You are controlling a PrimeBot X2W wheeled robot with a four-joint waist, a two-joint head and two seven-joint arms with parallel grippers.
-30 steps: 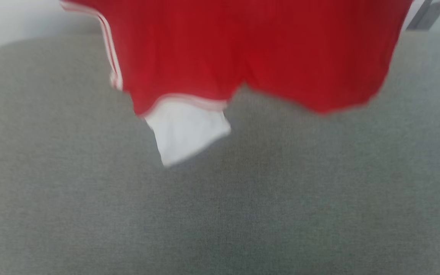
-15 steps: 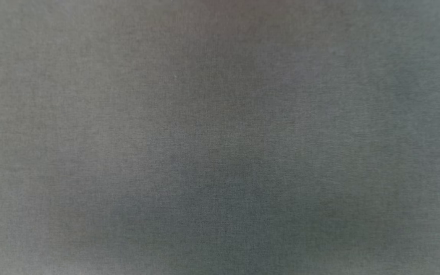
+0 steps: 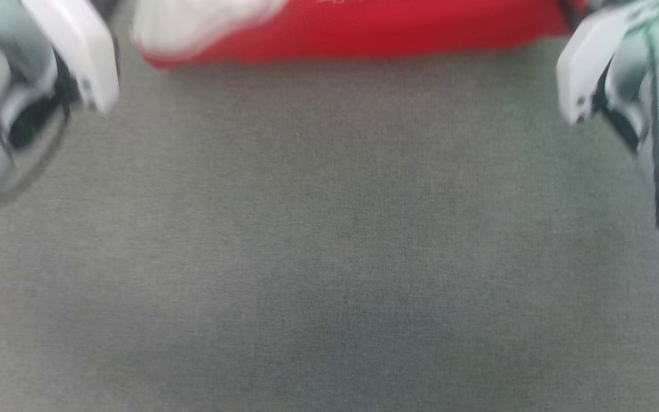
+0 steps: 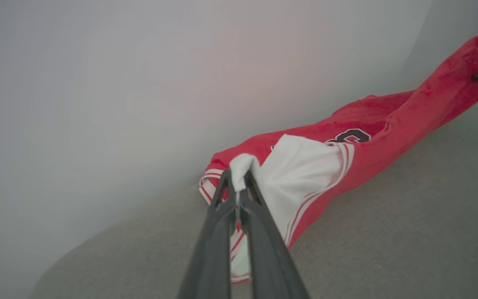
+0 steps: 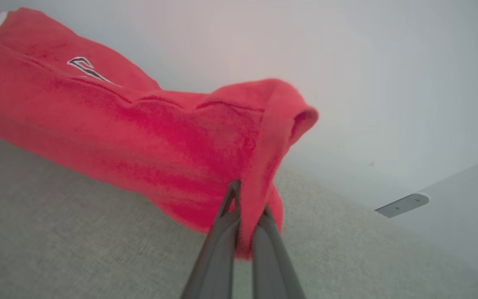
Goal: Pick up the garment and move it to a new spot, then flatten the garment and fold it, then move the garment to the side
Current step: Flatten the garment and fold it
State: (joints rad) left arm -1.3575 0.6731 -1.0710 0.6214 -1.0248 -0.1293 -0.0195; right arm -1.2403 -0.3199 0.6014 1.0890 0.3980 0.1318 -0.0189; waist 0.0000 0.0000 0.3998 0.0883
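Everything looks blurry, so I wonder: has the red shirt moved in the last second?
Cannot tell: the head camera itself shifted. Against the grey surface, the garment now sits farther up that view.

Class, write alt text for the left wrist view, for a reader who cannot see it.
The left gripper is shut on a white sleeve of the red garment, which stretches away to the upper right with a grey surface below. A pale wall stands behind.

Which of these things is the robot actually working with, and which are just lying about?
In the job: garment; left gripper shut on its white part; right gripper shut on its red edge.
Just there: grey fabric surface; pale wall; metal bracket.
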